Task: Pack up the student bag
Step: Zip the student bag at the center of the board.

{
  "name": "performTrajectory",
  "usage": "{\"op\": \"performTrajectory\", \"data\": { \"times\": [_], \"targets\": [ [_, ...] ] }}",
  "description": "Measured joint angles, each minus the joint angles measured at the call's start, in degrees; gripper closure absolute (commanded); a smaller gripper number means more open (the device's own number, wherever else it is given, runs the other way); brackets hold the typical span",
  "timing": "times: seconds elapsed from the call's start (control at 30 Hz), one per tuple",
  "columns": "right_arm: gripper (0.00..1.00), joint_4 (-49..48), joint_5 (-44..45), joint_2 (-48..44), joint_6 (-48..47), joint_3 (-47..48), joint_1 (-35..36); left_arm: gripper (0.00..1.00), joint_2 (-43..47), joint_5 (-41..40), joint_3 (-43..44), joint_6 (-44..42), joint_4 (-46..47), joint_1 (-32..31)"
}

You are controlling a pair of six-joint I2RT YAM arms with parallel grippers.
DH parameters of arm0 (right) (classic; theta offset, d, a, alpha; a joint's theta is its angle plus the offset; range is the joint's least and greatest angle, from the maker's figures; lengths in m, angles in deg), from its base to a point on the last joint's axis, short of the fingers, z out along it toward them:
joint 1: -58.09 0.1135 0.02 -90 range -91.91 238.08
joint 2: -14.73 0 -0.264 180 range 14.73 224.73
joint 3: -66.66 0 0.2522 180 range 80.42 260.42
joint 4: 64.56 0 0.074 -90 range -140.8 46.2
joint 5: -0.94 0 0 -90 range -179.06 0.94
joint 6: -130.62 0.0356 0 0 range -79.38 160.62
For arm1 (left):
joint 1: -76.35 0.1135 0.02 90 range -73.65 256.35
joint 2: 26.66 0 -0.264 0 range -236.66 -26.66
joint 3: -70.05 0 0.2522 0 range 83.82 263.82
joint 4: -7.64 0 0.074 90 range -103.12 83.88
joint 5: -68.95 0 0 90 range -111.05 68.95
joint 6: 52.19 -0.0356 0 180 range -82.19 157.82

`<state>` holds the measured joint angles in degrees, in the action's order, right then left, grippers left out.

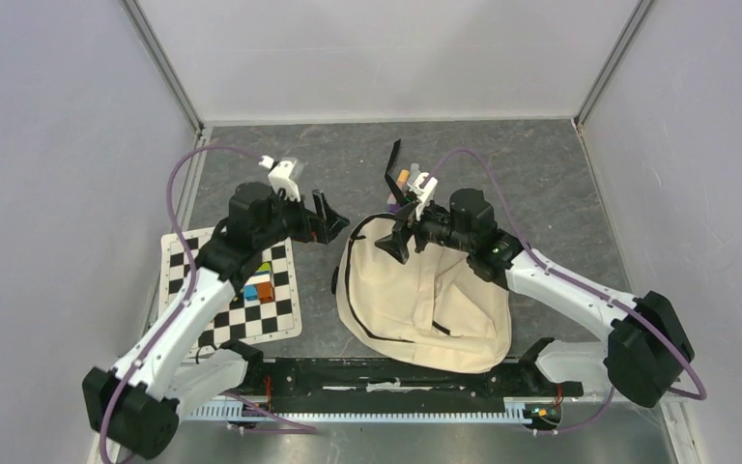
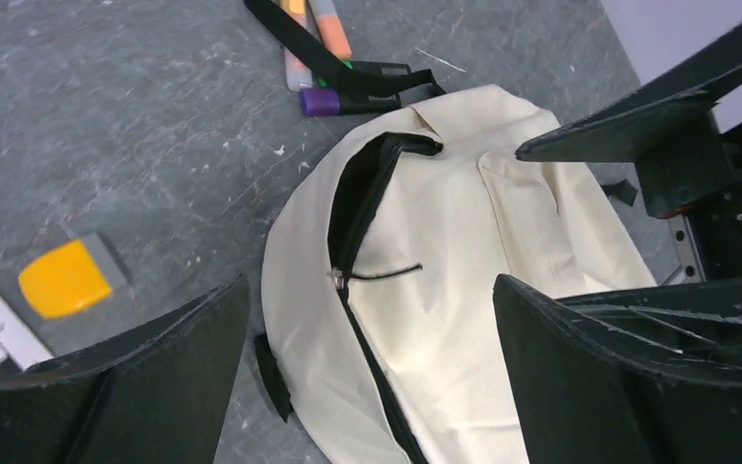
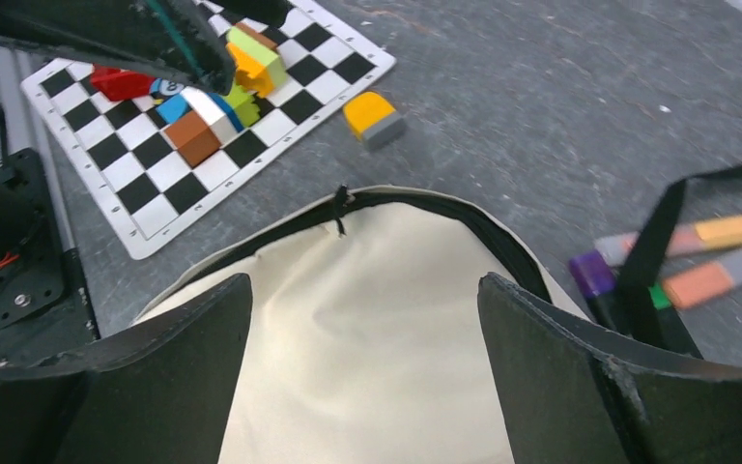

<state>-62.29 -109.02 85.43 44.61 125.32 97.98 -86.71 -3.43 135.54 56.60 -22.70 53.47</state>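
Observation:
The student bag (image 1: 415,304) lies flat on the grey table, cream fabric with a black zipper. Its zipper (image 2: 362,188) gapes partly open near the top, and the pull (image 2: 336,278) rests on the fabric. My left gripper (image 1: 336,224) hovers at the bag's upper left edge, open, with nothing between its fingers (image 2: 372,290). From the other side, my right gripper (image 1: 398,227) hangs over the bag's top, also open and empty (image 3: 365,280). The cream cloth of the student bag (image 3: 367,329) fills the space below it.
Several markers (image 2: 321,53) lie under the bag's black strap (image 3: 652,246) just beyond its top. A yellow-and-grey block (image 2: 63,277) sits on the table left of the bag. A checkered mat (image 1: 188,290) with coloured blocks (image 3: 203,121) lies at the left.

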Motion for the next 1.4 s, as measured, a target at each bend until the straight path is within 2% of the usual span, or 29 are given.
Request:
{"op": "performTrajectory", "data": {
  "times": [0.13, 0.33, 0.57, 0.8, 1.1, 1.17, 1.2, 1.23, 1.3, 1.4],
  "targets": [
    [0.26, 1.2, -4.4, 4.2, -1.3, 3.6, 0.1, 0.04, 8.3, -2.1, -7.3, 5.5, 0.3, 0.0],
    [0.32, 7.1, -4.1, 11.8, -2.4, 11.8, 2.7, 0.16, 9.4, -1.0, -15.1, 11.5, -1.3, 0.0],
    [0.41, 12.8, 0.2, 17.3, -3.8, 16.4, 5.5, 0.34, 6.6, 2.6, -16.1, 13.6, -0.1, 0.0],
    [0.57, 15.8, 3.0, 21.2, -5.1, 19.1, 5.7, 0.38, 3.1, 5.8, -16.7, 14.9, 3.1, 0.0],
    [0.6, 16.4, 3.5, 23.3, -5.6, 21.2, 6.5, 0.44, -0.4, 7.0, -16.7, 15.1, 5.2, 0.0],
    [0.66, 16.5, 3.5, 23.6, -5.6, 21.6, 6.6, 0.48, -1.6, 7.0, -16.7, 15.1, 5.2, -0.1],
    [0.72, 16.5, 3.4, 23.8, -5.6, 21.9, 6.6, 0.49, -2.3, 7.0, -16.7, 15.1, 5.3, -0.1],
    [0.79, 16.5, 3.4, 24.0, -5.7, 22.1, 6.6, 0.5, -2.8, 7.0, -16.7, 15.1, 5.3, -0.1],
    [1.0, 16.5, 3.4, 24.5, -5.9, 22.6, 6.7, 0.52, -3.8, 7.0, -16.7, 15.1, 5.8, -0.2],
    [1.0, 16.5, 3.4, 25.0, -5.8, 23.0, 6.8, 0.74, -5.0, 7.1, -16.7, 15.1, 7.5, -0.2]
  ]
}}
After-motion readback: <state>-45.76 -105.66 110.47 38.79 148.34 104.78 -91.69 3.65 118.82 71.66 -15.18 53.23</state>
